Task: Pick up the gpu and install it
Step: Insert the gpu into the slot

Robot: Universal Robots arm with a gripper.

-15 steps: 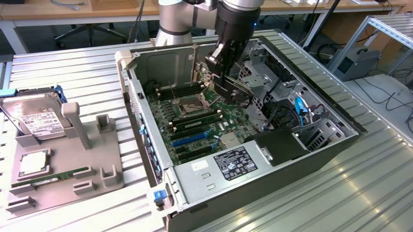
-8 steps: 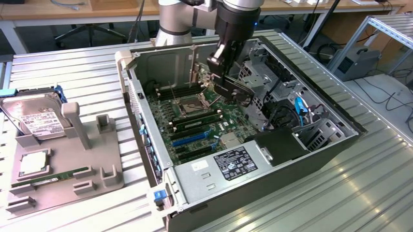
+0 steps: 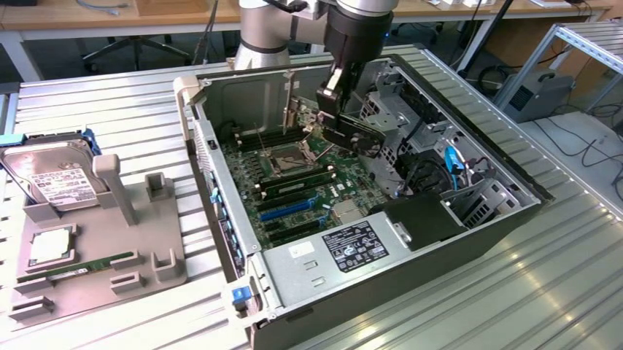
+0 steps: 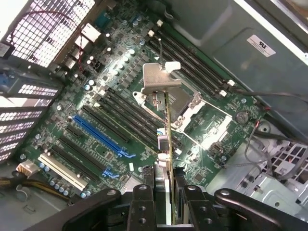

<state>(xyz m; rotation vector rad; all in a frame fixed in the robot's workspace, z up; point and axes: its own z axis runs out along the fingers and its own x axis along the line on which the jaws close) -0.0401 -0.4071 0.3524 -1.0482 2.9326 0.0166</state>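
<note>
Looking into the open computer case (image 3: 419,281) in the exterior view, we see the arm reaching down from above with the gripper (image 3: 336,115) inside the case. The gpu (image 3: 358,138) hangs from it, lifted clear above the motherboard (image 3: 292,182) and near the drive cage on the exterior view's right. Its black body merges with the dark gripper there, so we cannot make out where the fingers end and the card begins.

The wrist view settles the grip. The gripper (image 4: 166,192) has its two black fingers (image 4: 144,202) drawn in narrow, clamped on either face of the gpu (image 4: 166,132), which we see edge-on as a thin strip. The silver end bracket (image 4: 160,81) sits at its far end, over the processor socket (image 4: 195,118). The part of the card between the fingers is hidden, and the finger bases are cut off by the frame edge.

We see the long blue slot (image 4: 98,137) and the white slot (image 4: 61,171) well to one side of the card, both unoccupied. We cannot tell how high above the board the card sits.

On the exterior view's left, a grey holder (image 3: 146,248) carries a hard drive (image 3: 54,182) and a green memory stick (image 3: 83,264).
</note>
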